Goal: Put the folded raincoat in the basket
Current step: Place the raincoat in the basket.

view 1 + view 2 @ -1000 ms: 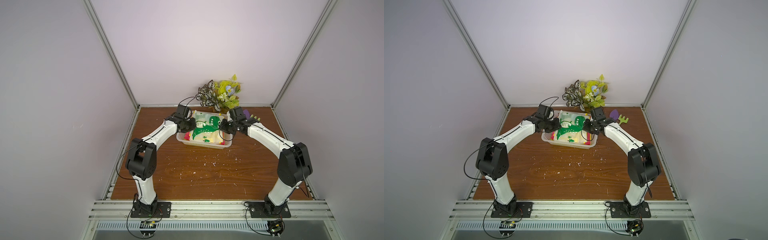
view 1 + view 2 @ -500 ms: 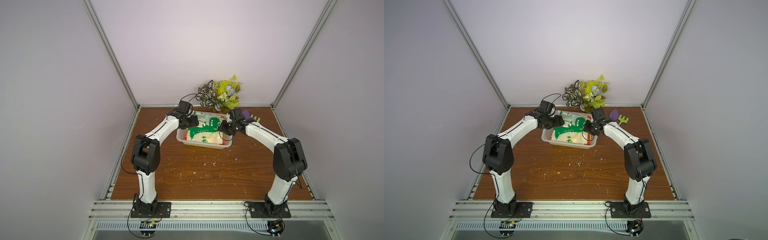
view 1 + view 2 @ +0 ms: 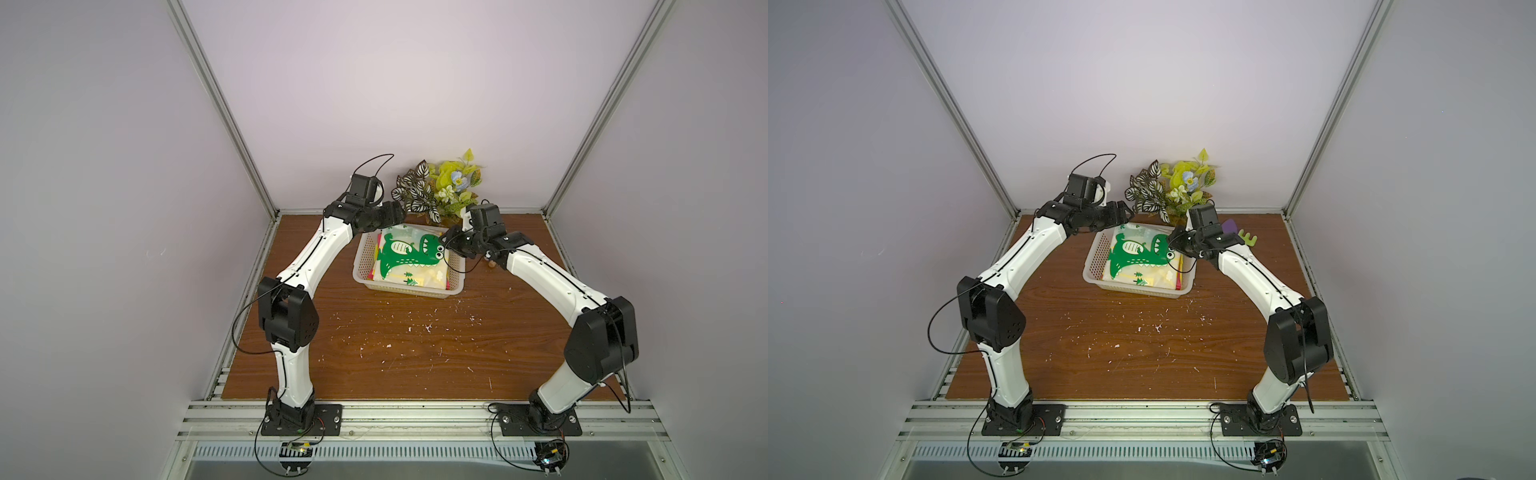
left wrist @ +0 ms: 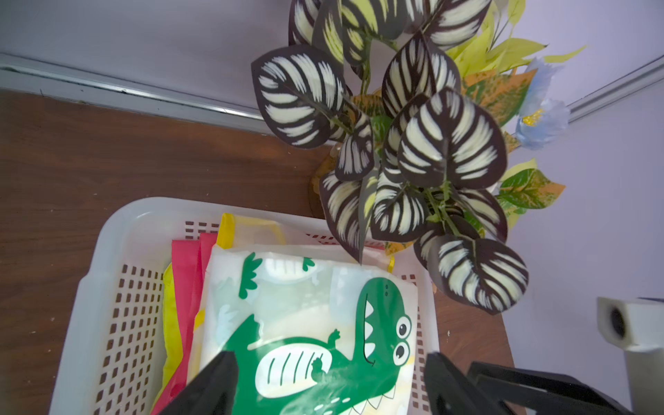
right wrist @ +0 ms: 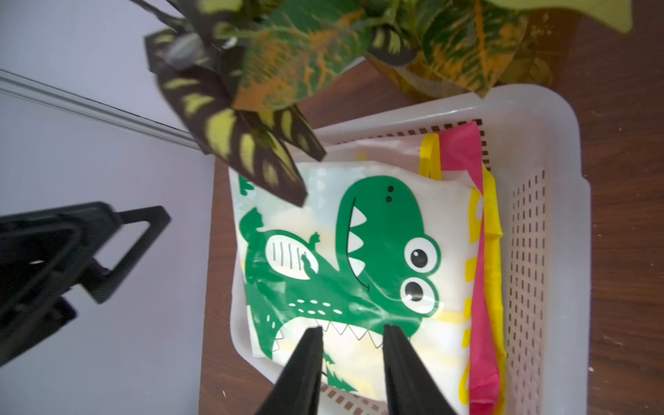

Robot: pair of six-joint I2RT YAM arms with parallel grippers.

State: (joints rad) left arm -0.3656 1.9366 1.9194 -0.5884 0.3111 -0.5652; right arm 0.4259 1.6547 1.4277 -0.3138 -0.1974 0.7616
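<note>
The left gripper stands with its jaws spread wide and nothing between them. In a top view it hangs over the far left corner of the basket. The right gripper is parted too, more narrowly, and it also holds nothing: its black fingertips hover above the printed teeth at the right edge of the garment.

Below both lies the folded raincoat, a pale translucent plastic square printed with a green cartoon dinosaur. It is already inside the shallow off-white perforated plastic basket, flat on top of folded pink and yellow sheets. The basket sits at the far middle of the brown wooden table. It is just in front of an artificial plant with striped dark leaves and yellow-green foliage, whose leaves overhang the basket's far rim.

The placing looks done; both grippers are closing, probably to go back down onto the raincoat.

The raincoat looks very light, limp and slick, a thin film whose layers would slide and spring apart. If it needed shifting, a pinch across all the layers at a folded edge, one on each side, would likely keep the bundle together. A grab at the middle would probably lift only the top sheet.
</note>
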